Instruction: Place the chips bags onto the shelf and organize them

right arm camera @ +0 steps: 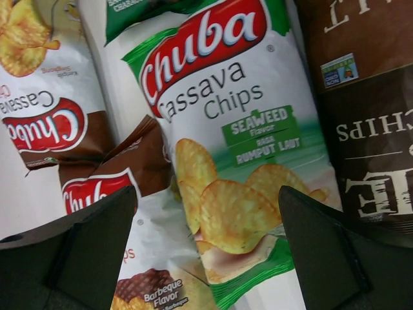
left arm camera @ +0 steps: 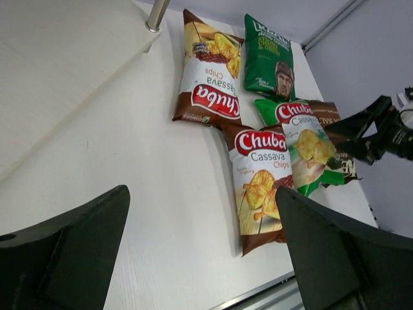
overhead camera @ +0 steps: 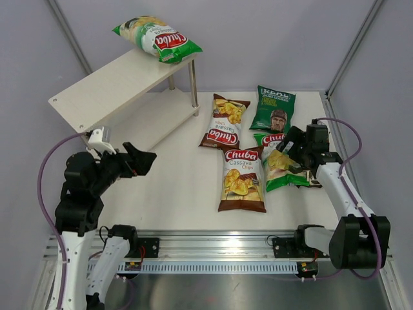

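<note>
Top external: right end effector [overhead camera: 288, 152] gapes empty over the seaweed Chuba bag [overhead camera: 279, 169]; left end effector [overhead camera: 148, 161] gapes near the shelf [overhead camera: 116, 81].

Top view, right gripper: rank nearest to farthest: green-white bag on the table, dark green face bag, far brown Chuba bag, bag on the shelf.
1. Green-white table bag: directly under the right gripper.
2. Dark green face bag: just beyond it.
3. Far brown Chuba bag: farther left.
4. Shelf-top bag: on the shelf, far left corner.

Glossy plastic chips bags [overhead camera: 242, 179], matt pale wooden shelf [overhead camera: 110, 84], shiny metal legs [overhead camera: 193, 84]
</note>
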### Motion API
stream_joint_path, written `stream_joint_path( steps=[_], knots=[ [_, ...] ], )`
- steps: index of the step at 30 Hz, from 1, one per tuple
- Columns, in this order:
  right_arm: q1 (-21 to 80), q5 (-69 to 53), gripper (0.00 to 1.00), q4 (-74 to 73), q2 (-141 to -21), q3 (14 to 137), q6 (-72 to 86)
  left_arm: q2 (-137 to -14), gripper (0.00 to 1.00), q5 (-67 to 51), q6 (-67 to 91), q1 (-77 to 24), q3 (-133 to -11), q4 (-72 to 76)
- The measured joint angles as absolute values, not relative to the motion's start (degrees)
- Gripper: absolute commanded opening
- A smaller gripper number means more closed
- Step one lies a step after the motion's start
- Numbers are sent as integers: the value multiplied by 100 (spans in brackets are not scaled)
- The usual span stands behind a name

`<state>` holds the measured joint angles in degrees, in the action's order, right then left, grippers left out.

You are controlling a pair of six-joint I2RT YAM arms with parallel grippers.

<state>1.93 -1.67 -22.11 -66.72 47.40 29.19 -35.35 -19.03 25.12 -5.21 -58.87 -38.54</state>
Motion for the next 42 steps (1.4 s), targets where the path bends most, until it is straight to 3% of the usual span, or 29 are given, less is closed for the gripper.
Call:
stream_joint_path(
  steps=[5,14,18,22,32,42],
  knots=[
    [-333,-276,99,-2187,-6869,4742,2757,-2921,99,-2145,2176,-521,-5210,-4049],
    [-532,-419,94,-1619,-6823,4010,2707,-2886,99,-2379,2014,-521,-4598,-4099],
    [-532,-607,83,-1323,-6825,3588,2851,-2814,99,-2432,2008,-521,-4582,-4045],
    [-543,-980,61,-926,-6851,3369,3030,-2733,99,-2495,2008,-521,-4547,-4016],
    [-556,-1472,27,-370,-6318,3039,3465,-2705,99,-2565,2008,-521,-4532,-3933],
    [-556,-1466,22,-1253,-5404,3092,3597,-2969,99,-2987,2156,-521,-4456,-3691]
  ],
)
